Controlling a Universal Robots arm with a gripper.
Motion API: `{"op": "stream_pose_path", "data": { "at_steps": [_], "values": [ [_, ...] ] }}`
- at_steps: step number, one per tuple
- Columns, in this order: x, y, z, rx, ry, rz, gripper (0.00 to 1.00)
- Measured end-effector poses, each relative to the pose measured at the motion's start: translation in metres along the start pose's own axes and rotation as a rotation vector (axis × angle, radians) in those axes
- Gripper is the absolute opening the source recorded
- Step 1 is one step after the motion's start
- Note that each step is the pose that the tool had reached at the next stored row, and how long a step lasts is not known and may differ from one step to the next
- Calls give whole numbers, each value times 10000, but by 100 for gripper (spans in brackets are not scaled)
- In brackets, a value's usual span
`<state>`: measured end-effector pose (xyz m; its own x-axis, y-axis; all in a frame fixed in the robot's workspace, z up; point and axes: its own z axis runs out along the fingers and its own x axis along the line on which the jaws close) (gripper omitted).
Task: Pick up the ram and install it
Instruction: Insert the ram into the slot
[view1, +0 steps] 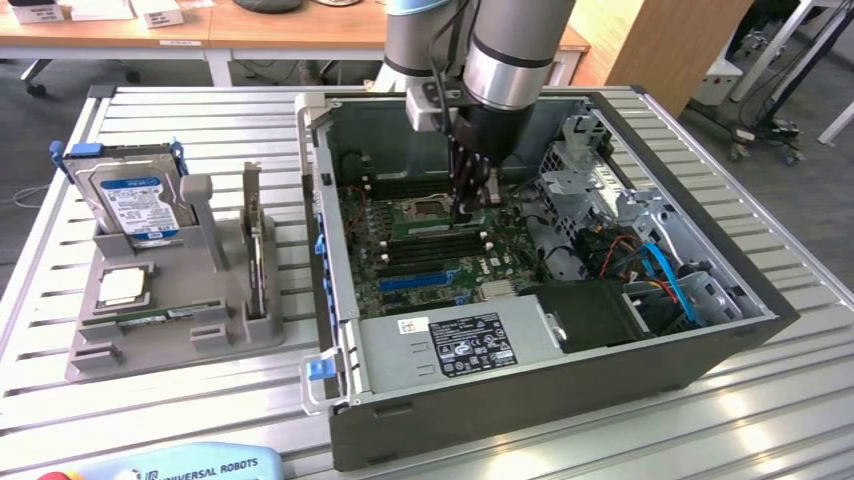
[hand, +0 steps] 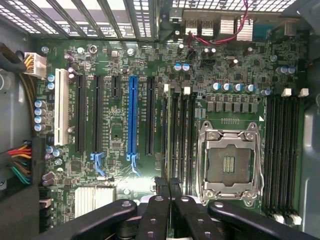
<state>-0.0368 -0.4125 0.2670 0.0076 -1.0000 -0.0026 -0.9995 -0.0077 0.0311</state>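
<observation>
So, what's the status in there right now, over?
Tool shut, low over memory slots beside processor socket. Ram in grip: cannot tell. No obstruction seen.

The tabletop (view1: 761, 390) is ribbed bare aluminium, matt silver. The computer case (view1: 534, 400) is sheet metal with a matt dark grey coat. The power supply (view1: 387, 355) inside it is plain grey metal with a paper sticker. The motherboard (hand: 120, 60) is green circuit board with a slight gloss. Its long blue slot (hand: 133, 120) is smooth plastic, and the processor socket frame (hand: 205, 165) is bright polished metal. The gripper (hand: 168, 184) is black and smooth with a dull sheen. The hard drive (view1: 134, 195) has a silvery metal shell and a glossy label. It stands in a matt grey plastic holder (view1: 174, 335). The desk (view1: 240, 35) behind looks like pale wood.
</observation>
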Motion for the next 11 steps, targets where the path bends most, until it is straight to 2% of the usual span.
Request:
{"op": "stream_pose_path", "data": {
  "at_steps": [11],
  "values": [
    [0,-3,93,0,0,0,11]
  ]
}}
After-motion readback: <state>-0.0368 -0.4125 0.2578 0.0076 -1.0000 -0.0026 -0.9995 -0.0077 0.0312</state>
